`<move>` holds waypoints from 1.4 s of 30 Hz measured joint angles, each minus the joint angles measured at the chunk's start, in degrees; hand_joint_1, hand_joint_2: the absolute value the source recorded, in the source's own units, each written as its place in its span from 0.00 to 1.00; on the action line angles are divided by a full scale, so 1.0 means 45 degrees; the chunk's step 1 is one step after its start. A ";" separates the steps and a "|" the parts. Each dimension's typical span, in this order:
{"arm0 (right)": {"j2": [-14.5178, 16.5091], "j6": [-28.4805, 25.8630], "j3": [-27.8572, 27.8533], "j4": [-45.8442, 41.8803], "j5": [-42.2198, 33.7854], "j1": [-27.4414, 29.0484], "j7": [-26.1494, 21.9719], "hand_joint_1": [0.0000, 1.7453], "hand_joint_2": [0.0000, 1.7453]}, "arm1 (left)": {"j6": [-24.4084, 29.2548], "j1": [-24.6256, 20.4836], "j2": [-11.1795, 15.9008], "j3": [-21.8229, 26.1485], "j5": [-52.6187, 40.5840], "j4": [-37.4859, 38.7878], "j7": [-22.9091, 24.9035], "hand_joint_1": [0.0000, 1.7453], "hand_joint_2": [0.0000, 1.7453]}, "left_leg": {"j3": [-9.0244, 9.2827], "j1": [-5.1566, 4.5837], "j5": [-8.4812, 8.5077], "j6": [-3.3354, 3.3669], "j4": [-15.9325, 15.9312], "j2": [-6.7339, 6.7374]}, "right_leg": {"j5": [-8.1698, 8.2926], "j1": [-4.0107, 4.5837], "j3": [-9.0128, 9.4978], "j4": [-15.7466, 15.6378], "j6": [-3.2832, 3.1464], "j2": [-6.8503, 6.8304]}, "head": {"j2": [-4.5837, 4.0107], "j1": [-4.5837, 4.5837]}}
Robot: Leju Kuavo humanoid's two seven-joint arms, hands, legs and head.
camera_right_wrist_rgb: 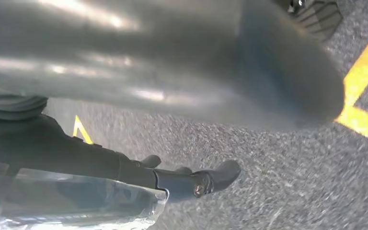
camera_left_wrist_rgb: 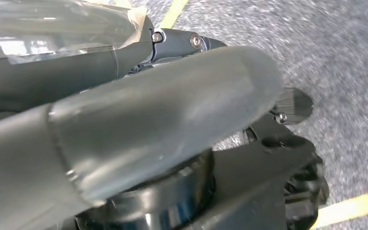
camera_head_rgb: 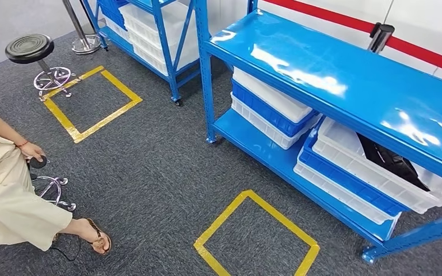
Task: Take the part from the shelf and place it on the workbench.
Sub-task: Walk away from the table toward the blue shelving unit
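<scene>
A seated person (camera_head_rgb: 8,190) waits at nine o'clock on the grey carpet (camera_head_rgb: 149,172), a stool (camera_head_rgb: 30,49) behind at ten o'clock beside a yellow floor square (camera_head_rgb: 92,103). A second yellow square (camera_head_rgb: 257,237) lies at six o'clock, just before the blue shelf (camera_head_rgb: 345,80), which runs from twelve to four o'clock.

The part (camera_head_rgb: 392,163), a dark, glossy, angular object, lies in a white bin (camera_head_rgb: 380,172) on the lower tier at four o'clock, partly hidden under the top deck; its exact shape cannot be told.

The left hand (camera_left_wrist_rgb: 139,129) and right hand (camera_right_wrist_rgb: 182,67) hang over the carpet; neither seems to hold anything, but whether the fingers are spread or curled cannot be told.

The approach looks unfinished: the robot would likely do best to stand squarely in the near square, facing the bin, then reach low beneath the deck without striking its edge.
</scene>
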 joint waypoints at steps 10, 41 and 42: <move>0.0107 0.0074 -0.0493 0.0000 -0.0226 -0.0011 -0.0198 0.00 0.00 | 0.0000 0.0046 0.0042 -0.0001 -0.0085 0.0002 0.0034 0.00 0.00 | -0.0048 -0.0025 0.0770 0.0351 -0.0435 -0.1393 | 0.0046 0.0235 0.0018 0.0038 -0.0082 0.1330 | 0.0000 -0.0010; 0.0187 -0.0030 -0.0702 0.0005 -0.0005 -0.0007 0.0045 0.00 0.00 | 0.0078 0.0060 0.0123 0.0005 -0.0174 0.0002 0.0136 0.00 0.00 | 0.0090 0.0028 0.0670 0.0101 -0.0375 -0.1267 | 0.0032 0.0194 0.0173 -0.0046 -0.0096 0.1144 | 0.0000 -0.0001; 0.0196 -0.0035 -0.0702 0.0005 -0.0004 -0.0014 0.0051 0.00 0.00 | 0.0079 0.0055 0.0131 0.0004 -0.0177 0.0002 0.0136 0.00 0.00 | 0.0221 0.0013 0.0760 0.0142 -0.0709 -0.1408 | 0.0053 0.0216 0.0126 -0.0040 -0.0036 0.1250 | 0.0000 0.0004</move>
